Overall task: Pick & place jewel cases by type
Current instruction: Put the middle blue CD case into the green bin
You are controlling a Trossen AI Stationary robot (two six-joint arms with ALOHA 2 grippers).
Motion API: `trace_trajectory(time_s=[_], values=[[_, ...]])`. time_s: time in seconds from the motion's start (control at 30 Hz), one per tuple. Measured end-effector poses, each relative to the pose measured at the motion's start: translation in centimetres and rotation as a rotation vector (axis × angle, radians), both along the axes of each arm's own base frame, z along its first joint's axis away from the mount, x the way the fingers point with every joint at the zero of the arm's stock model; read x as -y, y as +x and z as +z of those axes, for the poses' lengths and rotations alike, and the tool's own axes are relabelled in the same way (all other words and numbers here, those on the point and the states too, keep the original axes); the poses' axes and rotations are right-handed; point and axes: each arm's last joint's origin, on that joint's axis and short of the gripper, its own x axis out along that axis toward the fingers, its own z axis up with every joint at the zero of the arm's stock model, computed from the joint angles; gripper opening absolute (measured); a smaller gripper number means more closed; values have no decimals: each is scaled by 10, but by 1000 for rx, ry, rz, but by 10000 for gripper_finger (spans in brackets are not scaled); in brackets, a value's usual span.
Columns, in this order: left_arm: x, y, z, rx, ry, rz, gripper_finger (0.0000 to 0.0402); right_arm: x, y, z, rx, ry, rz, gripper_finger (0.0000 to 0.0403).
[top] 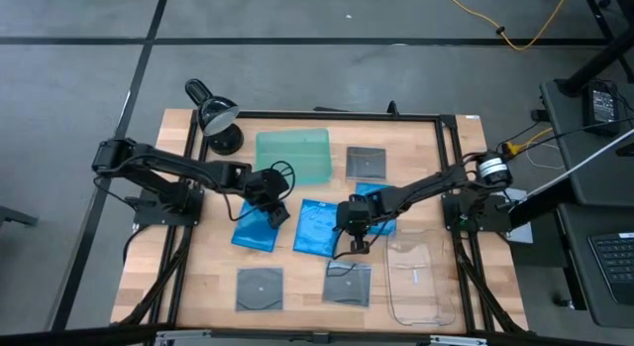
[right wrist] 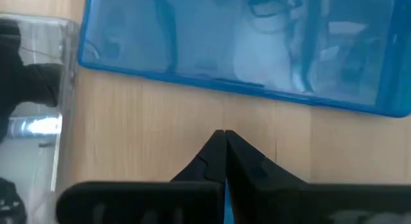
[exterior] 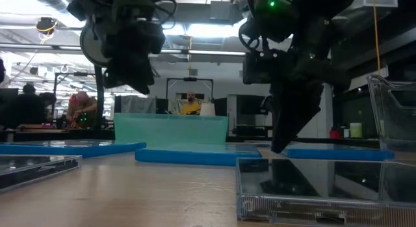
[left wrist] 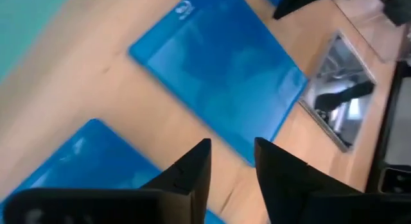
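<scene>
**Blue cases flat on the wooden surface**

Blue jewel cases (top: 319, 227) lie mid-surface; a small pale logo on one is unreadable. The left gripper (left wrist: 230, 161) hovers above them, fingers (left wrist: 192, 169) narrowly parted, empty. The right gripper (right wrist: 223, 139) has its fingers pressed together beside another blue case (right wrist: 244, 47).

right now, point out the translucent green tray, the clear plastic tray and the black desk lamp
translucent green tray (top: 293, 156): high view, on its flat base
clear plastic tray (top: 416, 278): high view, on its bare floor
black desk lamp (top: 217, 115): high view, on its round shade
</scene>
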Motion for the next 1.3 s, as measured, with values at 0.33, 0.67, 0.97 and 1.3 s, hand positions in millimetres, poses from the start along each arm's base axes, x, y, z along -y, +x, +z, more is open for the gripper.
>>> trace_trajectory(time_s=[0.33, 0.67, 0.97, 1.3], values=[[3, 23, -30, -36, -96, 40, 184, 11, 4, -2, 11, -1, -30, 5], [10, 33, -66, -139, -116, 97, 200, 18, 4, -3, 9, -5, -44, 5], [18, 47, -80, -87, -175, 138, 201, 18, 4, -3, 1, -14, -26, 5], [18, 51, -83, -67, -175, 164, 199, 16, 4, -3, -1, 21, -36, 4]])
